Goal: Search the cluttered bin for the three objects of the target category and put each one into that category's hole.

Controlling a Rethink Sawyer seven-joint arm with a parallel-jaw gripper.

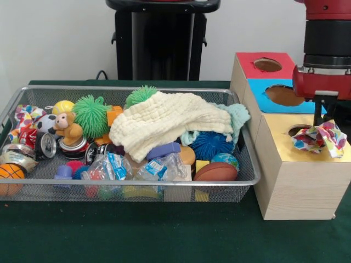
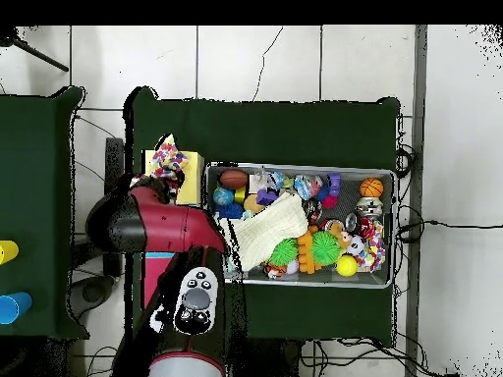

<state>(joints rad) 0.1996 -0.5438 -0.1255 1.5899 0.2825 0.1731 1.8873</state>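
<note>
Polka-dotted cloth [image 1: 318, 137] is held bunched over the yellow-topped box [image 1: 299, 164], right of the bin [image 1: 248, 181], just beside the hole [image 1: 297, 130]. Another dotted cloth [image 1: 24, 116] is sitting in the bin's far-left corner, beside the toy monkey [image 1: 68, 127]; the cream waffle cloth [image 1: 164, 123] may be covering more. The gripper [image 1: 322, 118] is closed on the bunched cloth.
</note>
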